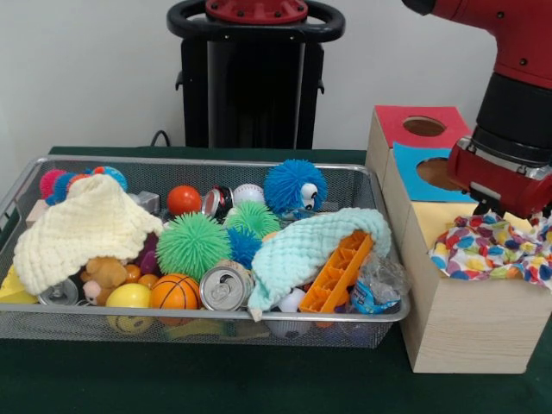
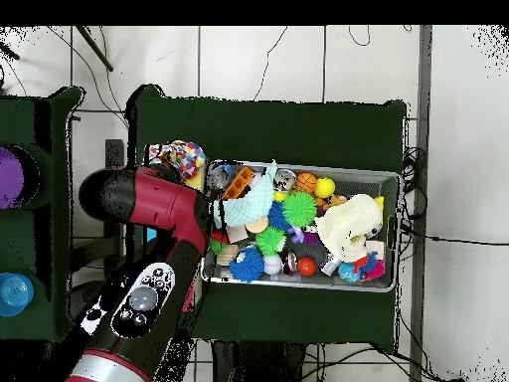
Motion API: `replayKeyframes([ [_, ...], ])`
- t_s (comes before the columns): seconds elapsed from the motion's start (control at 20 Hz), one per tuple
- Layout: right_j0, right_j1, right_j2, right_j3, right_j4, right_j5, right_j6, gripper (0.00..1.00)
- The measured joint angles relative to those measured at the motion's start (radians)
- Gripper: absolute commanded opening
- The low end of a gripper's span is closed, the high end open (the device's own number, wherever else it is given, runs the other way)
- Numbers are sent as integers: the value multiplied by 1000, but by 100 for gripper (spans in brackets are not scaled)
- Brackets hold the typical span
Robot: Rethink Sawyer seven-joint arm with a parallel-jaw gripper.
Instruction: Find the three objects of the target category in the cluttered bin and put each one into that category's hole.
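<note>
A polka-dot cloth (image 1: 492, 248) lies spread over the yellow top of the wooden box (image 1: 466, 328), its edge hanging over the front; in the overhead view the polka-dot cloth (image 2: 182, 156) shows beside the bin. My gripper (image 1: 511, 210) stands right above it, open, with its tips just touching the bunched fabric. In the wire bin (image 1: 216, 317) a cream knitted cloth (image 1: 86, 224) lies at the left and a mint cloth (image 1: 302, 246) drapes over an orange brick (image 1: 338, 274). The overhead view hides the gripper beneath the arm (image 2: 149, 199).
The box also has a red panel with a hole (image 1: 424, 126) and a blue panel with a hole (image 1: 440, 172) behind the gripper. Spiky balls, cans, a small basketball (image 1: 174, 291) and soft toys fill the bin. The bin's rim (image 2: 393, 179) lies right of the arm.
</note>
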Motion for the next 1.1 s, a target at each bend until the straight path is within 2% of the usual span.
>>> replayKeyframes([
  [1.1, 1, -11, 17, 14, -3, -18, 0, 0],
])
